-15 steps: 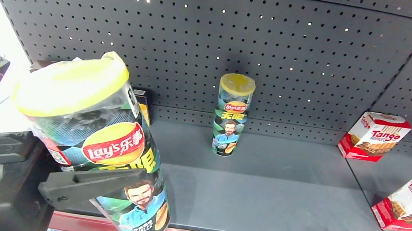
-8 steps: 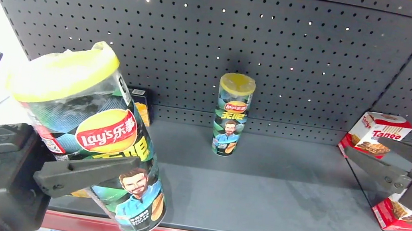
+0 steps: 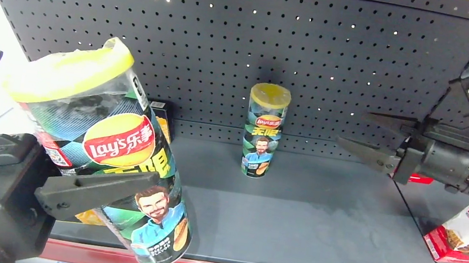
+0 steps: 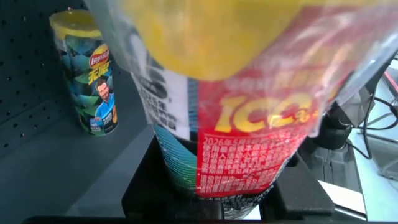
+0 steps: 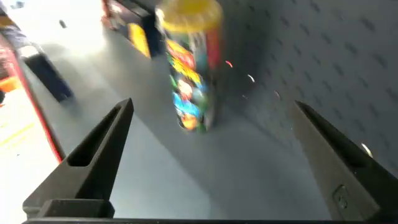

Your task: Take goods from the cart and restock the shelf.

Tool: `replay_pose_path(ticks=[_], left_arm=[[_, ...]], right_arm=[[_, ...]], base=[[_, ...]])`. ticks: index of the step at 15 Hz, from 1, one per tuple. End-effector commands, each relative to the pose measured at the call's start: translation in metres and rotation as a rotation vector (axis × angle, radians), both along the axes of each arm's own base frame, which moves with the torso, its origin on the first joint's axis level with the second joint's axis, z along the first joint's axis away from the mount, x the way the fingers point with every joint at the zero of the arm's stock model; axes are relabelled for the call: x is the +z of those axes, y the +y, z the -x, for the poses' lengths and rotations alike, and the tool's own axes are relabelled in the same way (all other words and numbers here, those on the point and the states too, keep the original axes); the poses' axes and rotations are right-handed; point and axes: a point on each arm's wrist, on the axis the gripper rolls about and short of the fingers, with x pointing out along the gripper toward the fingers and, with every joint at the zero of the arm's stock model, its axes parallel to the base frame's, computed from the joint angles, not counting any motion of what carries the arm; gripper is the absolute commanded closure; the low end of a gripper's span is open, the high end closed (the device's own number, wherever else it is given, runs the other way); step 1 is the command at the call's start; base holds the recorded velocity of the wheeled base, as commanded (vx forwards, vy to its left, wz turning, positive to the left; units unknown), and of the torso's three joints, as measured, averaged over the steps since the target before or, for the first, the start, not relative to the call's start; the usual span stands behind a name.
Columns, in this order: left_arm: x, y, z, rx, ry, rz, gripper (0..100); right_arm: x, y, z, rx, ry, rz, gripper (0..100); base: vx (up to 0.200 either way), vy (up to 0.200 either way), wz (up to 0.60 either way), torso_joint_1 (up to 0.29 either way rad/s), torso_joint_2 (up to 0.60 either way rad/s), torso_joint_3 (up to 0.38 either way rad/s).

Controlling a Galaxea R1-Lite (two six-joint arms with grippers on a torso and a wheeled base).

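Left gripper (image 3: pixel 110 164) pinches a chip can (image 3: pixel 83 96) over the shelf's (image 3: pixel 316 234) front-left corner; seemingly for stocking. Right gripper (image 3: pixel 351 128) has its fingers (image 3: pixel 366 155) spread.

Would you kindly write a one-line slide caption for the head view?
Left gripper holds a tilted chip canister at the shelf front; open right gripper faces a standing canister.
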Motion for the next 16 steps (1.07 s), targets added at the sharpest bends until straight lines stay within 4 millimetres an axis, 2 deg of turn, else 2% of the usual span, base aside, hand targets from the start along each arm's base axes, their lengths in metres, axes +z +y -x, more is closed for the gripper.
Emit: replay_pose_path(ticks=[1, 3, 4, 6, 11, 16], left_arm=[[-0.001, 0.0, 0.0, 0.001, 0.01, 0.001, 100], [-0.002, 0.0, 0.0, -0.006, 0.014, 0.0, 100], [-0.002, 0.001, 0.001, -0.012, 0.016, 0.0, 100], [-0.002, 0.0, 0.001, -0.015, 0.014, 0.0, 100], [-0.001, 0.0, -0.001, -0.016, 0.01, 0.001, 100], [-0.001, 0.0, 0.0, -0.015, 0.013, 0.001, 100]], right_arm=[[-0.005, 0.014, -0.033, 0.041, 0.025, 0.013, 0], [-0.004, 0.022, -0.047, 0.21, 0.007, 0.01, 0], [-0.011, 0.024, -0.058, 0.315, -0.02, 0.02, 0], [-0.014, 0.025, -0.069, 0.382, -0.061, 0.018, 0], [-0.021, 0.032, -0.095, 0.393, -0.064, 0.016, 0], [-0.044, 0.045, -0.131, 0.396, -0.033, 0.016, 0]], base=[[0.0, 0.0, 0.0, 0.0, 0.0, 0.0], [0.0, 0.0, 0.0, 0.0, 0.0, 0.0], [0.0, 0.0, 0.0, 0.0, 0.0, 0.0], [0.0, 0.0, 0.0, 0.0, 0.0, 0.0], [0.0, 0.0, 0.0, 0.0, 0.0, 0.0], [0.0, 0.0, 0.0, 0.0, 0.0, 0.0]])
